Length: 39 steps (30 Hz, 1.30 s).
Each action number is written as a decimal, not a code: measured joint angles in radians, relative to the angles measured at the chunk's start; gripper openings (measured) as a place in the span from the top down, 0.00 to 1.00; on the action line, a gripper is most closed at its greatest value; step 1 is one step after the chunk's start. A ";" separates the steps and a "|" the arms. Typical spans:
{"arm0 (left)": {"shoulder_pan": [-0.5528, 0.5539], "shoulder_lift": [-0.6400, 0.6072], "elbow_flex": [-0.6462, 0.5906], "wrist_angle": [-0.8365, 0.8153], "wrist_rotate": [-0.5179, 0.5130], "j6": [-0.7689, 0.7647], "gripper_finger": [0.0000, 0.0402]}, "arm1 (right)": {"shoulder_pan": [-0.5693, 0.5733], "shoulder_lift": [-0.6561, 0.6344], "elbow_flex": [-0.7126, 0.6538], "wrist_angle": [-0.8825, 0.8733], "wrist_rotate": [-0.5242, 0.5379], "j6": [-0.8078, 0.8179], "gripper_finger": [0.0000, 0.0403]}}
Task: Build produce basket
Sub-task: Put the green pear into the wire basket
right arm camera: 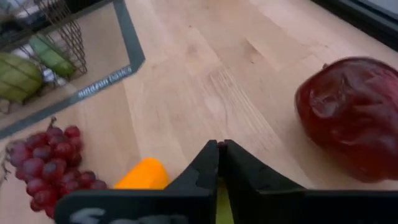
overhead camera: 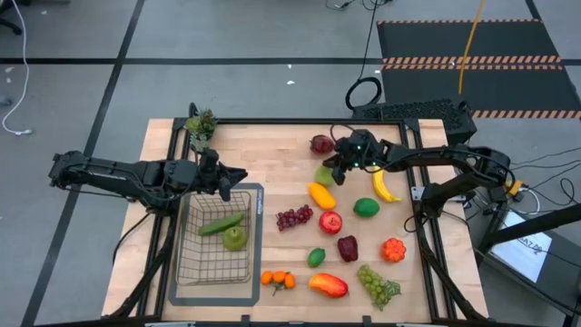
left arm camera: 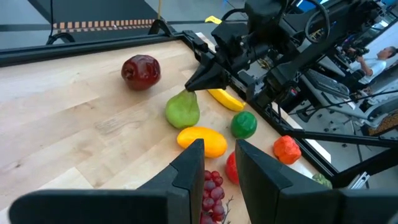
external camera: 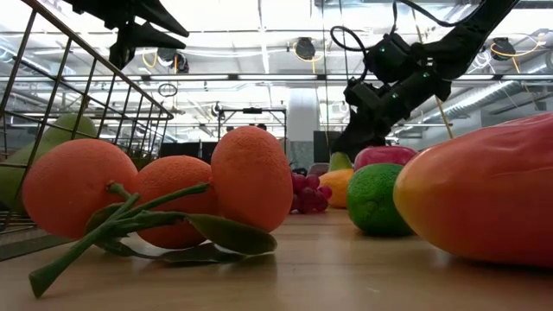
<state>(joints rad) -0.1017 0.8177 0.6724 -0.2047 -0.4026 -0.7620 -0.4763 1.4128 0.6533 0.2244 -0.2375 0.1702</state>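
Observation:
The wire basket [overhead camera: 216, 243] sits on a grey mat at the table's left, with a cucumber [overhead camera: 222, 223] and a green fruit [overhead camera: 235, 238] inside. My left gripper [left arm camera: 219, 152] hovers slightly open over the basket's far end [overhead camera: 238, 178], holding nothing. A green pear [left arm camera: 182, 111] rests with its broad bottom on the wood, right of centre [overhead camera: 323, 174]. My right gripper [overhead camera: 334, 168] is shut at the pear's narrow top. The right wrist view shows the shut fingertips [right arm camera: 221, 149] and only a green sliver of the pear below them. My right gripper meets the green pear at its narrow top end [left arm camera: 189, 93] with its fingertips closed together. The fingers slant down at it from the table's far right. The pear still rests on the table, roughly upright. The fingers hide what part lies between the tips.
Loose produce surrounds the pear: a dark red fruit [overhead camera: 321, 143], yellow mango [overhead camera: 321, 195], banana [overhead camera: 385, 186], lime [overhead camera: 366, 207], purple grapes [overhead camera: 293, 217] and red apple [overhead camera: 329, 222]. Oranges [overhead camera: 278, 280] and green grapes [overhead camera: 379, 285] lie near the front edge. A potted sprig [overhead camera: 201, 125] stands far left.

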 joint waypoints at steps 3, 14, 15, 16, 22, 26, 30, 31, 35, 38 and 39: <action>0.000 0.000 0.000 0.000 0.000 0.000 0.78 | 0.000 -0.005 0.000 0.008 -0.005 0.048 0.98; 0.000 0.000 0.000 0.000 0.000 0.072 0.78 | 0.037 -0.260 0.008 0.014 0.031 0.323 0.99; 0.000 0.000 0.000 0.000 0.000 0.085 0.78 | 0.045 -0.289 0.009 0.021 0.051 0.357 0.99; 0.000 0.000 0.000 0.000 0.000 0.097 0.78 | 0.054 -0.318 0.012 0.030 0.066 0.394 0.99; 0.000 0.000 0.000 0.000 0.000 0.146 0.78 | 0.106 -0.418 0.106 0.115 0.085 0.584 1.00; 0.000 0.000 0.000 0.000 0.018 0.179 0.78 | 0.151 -0.426 0.191 0.116 0.158 0.676 1.00; 0.000 0.000 0.000 0.000 0.061 0.206 0.78 | 0.185 -0.425 0.222 0.173 0.243 0.782 0.99; 0.000 0.000 0.000 0.000 0.074 0.208 0.78 | 0.192 -0.425 0.222 0.199 0.257 0.806 0.99; 0.000 0.000 0.000 0.000 0.126 0.208 0.78 | 0.224 -0.417 0.222 0.280 0.300 0.871 0.98; 0.000 0.000 0.000 0.001 0.158 0.203 0.78 | 0.257 -0.411 0.222 0.328 0.352 0.865 0.98; 0.000 0.000 0.000 0.006 0.174 0.200 0.78 | 0.270 -0.406 0.222 0.341 0.370 0.864 0.98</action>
<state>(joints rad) -0.1013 0.8177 0.6724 -0.1985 -0.2287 -0.5622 -0.2066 1.0063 0.8757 0.5654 0.1330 1.0344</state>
